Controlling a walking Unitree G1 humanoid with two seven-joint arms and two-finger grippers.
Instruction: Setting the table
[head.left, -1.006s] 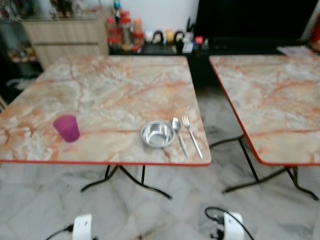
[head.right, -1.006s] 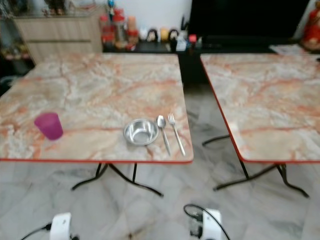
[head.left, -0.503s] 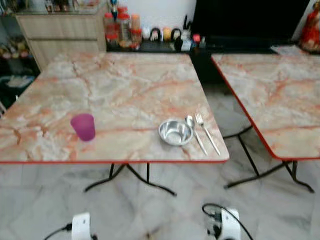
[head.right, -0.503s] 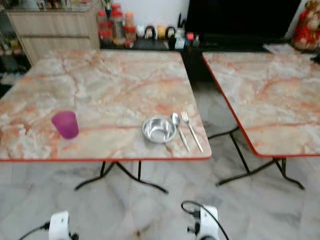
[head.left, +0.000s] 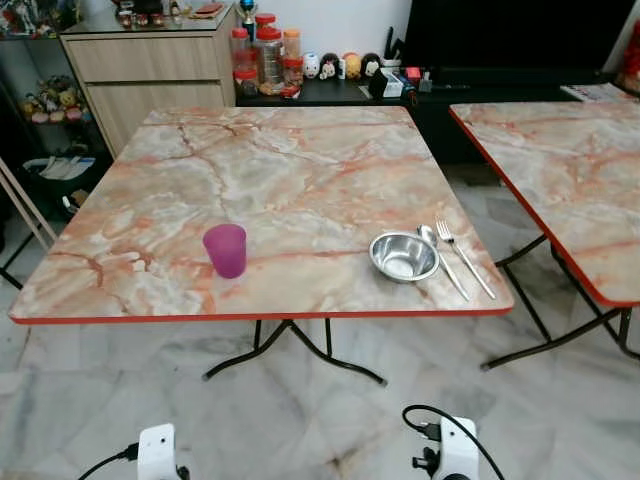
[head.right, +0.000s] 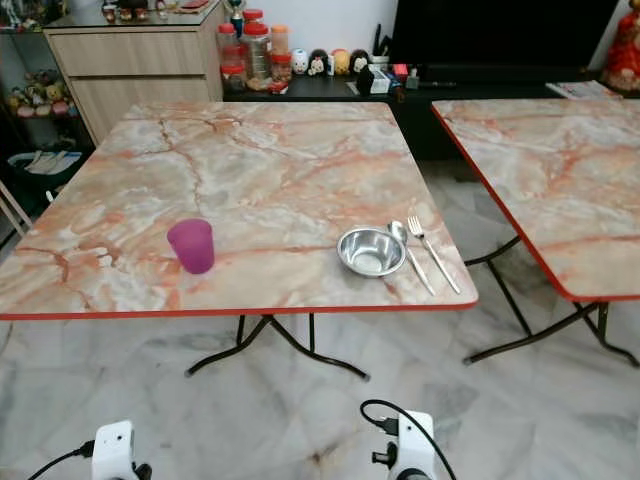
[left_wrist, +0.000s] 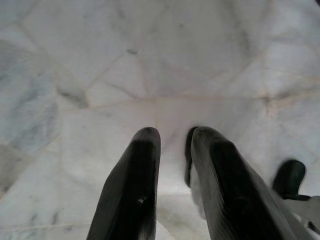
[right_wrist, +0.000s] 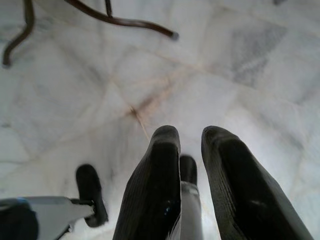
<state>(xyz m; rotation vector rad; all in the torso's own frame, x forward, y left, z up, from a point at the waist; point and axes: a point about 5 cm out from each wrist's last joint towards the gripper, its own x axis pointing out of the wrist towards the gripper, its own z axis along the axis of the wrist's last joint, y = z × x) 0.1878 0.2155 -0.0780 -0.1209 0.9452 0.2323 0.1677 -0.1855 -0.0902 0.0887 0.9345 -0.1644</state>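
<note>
- Marble-top table (head.left: 300, 170) stood ahead, second table (head.left: 570, 160) to its right.
- Cabinet (head.left: 150, 70) with jars behind, against the wall.
- Purple cup (head.left: 225, 250) sat near the front edge, left of centre.
- Steel bowl (head.left: 404, 256) at front right; spoon (head.left: 441, 259) just beside it, fork (head.left: 463, 257) right of the spoon.
- Left gripper (left_wrist: 172, 145) and right gripper (right_wrist: 191, 142) hung low over the floor tiles, well apart from the tableware, fingers slightly parted, holding nothing.
</note>
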